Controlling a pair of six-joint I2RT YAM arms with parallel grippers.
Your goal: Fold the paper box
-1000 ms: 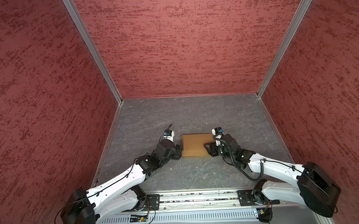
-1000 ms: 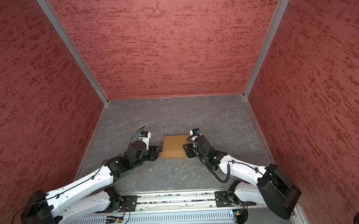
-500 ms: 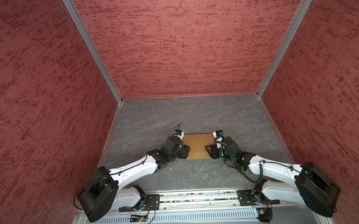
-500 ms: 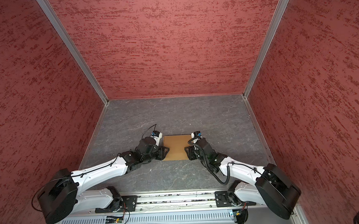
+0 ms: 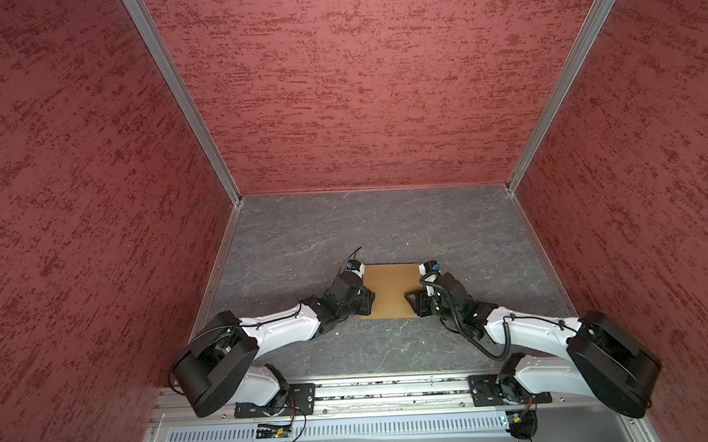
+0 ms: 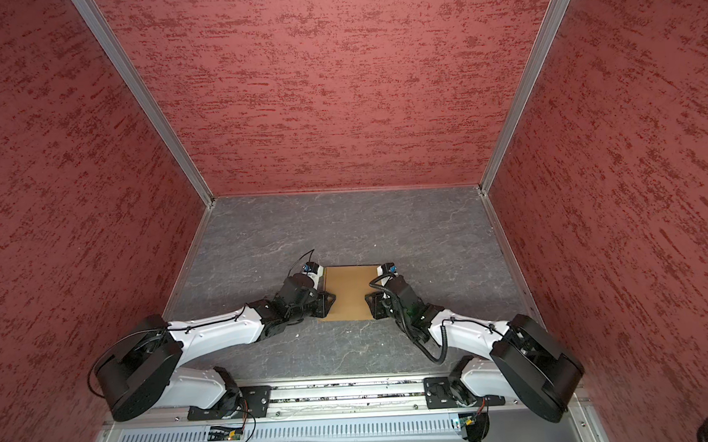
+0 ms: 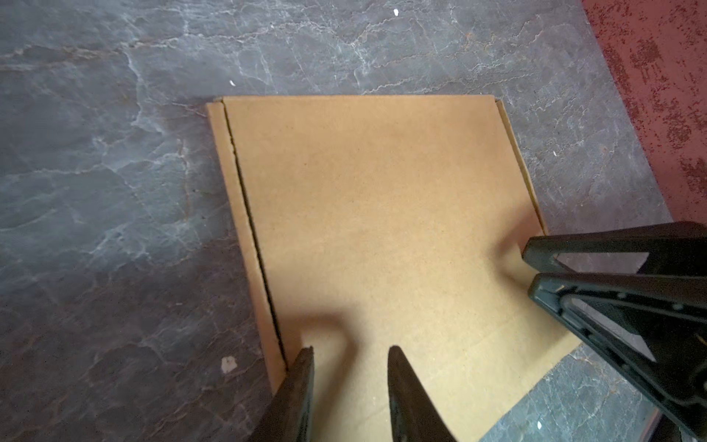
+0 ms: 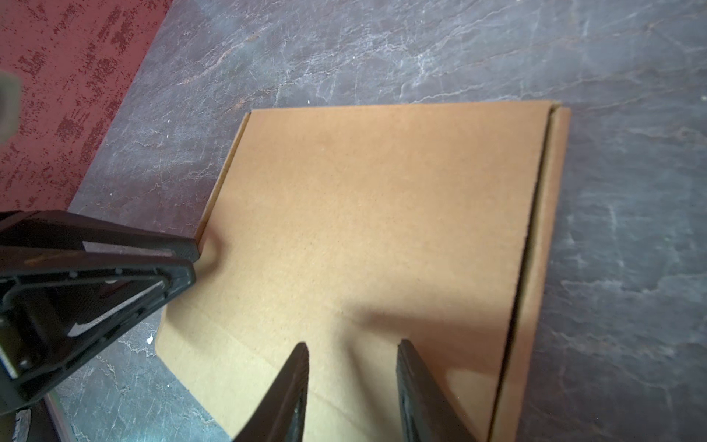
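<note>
Beneath both sets of claw tips, finding the paper box point(image 7: 382, 199) lying flat on the grey marbled tabletop point(image 7: 95, 191), lid down, thin side strips showing along both long edges; picking the box point(image 5: 391, 288) point(image 6: 349, 291) out in both top views as a tan rectangle spanning the gap between the two wrists. Registering the main change at the left claw point(image 7: 350, 350): sitting just outside the box's edge a second ago, now reaching in over the lid, tips close above or on the cardboard beside the dark seam, unable to tell touching from hovering. Seeing its jaws narrowing across that second yet still parted, released, gripping nothing. Finding the right claw point(image 8: 354, 344) keeping nearly its earlier spot, facing the left claw across the same end of the lid, jaws easing inward a little, likewise released with only bare cardboard between the fingers. Reading this as both claws settling to press on the lid, so judging the folding as nearly finished; suspecting, from a faint crease crossing near the tips and the cardboard widening toward the wrists, a front flap still waiting to be tucked. Looking for brands, labels or writing and finding none: plain unprinted cardboard, plain black claws
</note>
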